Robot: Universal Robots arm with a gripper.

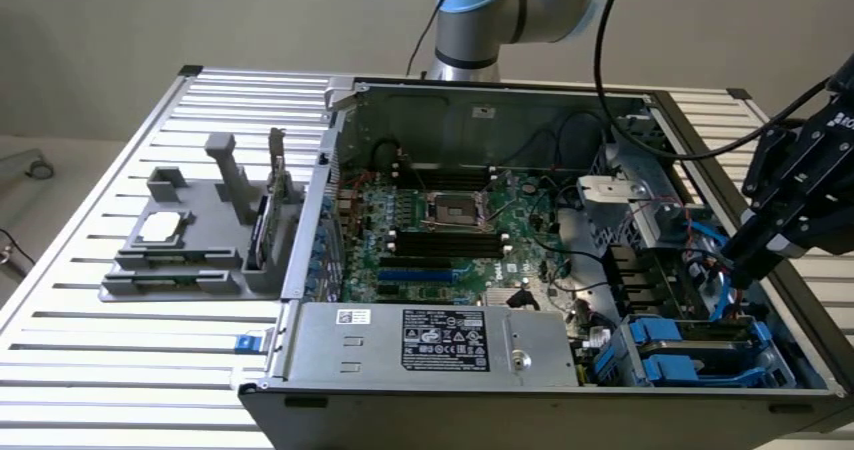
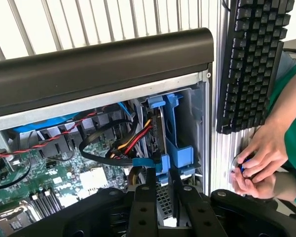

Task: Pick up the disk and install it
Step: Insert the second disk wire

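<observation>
Black pincer (image 2: 161, 174) fingers fill the near edge of the wrist view, standing narrowly parted with a slim gap between them. Nothing is clamped there. Just past their tips sits the disk (image 2: 172, 143), edge-on in its blue carrier, slotted into the drive bay against the computer case (image 2: 98, 64) wall. Whether the tips touch the carrier cannot be told.

In the exterior view the disk (image 1: 705, 342) lies at the case's (image 1: 441, 400) five o'clock corner, with the pincer (image 1: 738, 270) just above it at about four o'clock. Room is tight: the case wall runs close on the outer side, and the power supply box (image 1: 441, 340) sits at six o'clock.

A bundle of black, red and yellow cables (image 2: 123, 140) crowds in right beside the bay. The motherboard (image 1: 441, 220) spreads across the case middle.

At nine o'clock on the slatted worktop (image 1: 134, 340), right beside the case, stands a grey fixture (image 1: 187, 240). Beyond the case wall the wrist view also takes in a keyboard (image 2: 256, 59) and a person's hands (image 2: 259, 160) clasped on a small object.
</observation>
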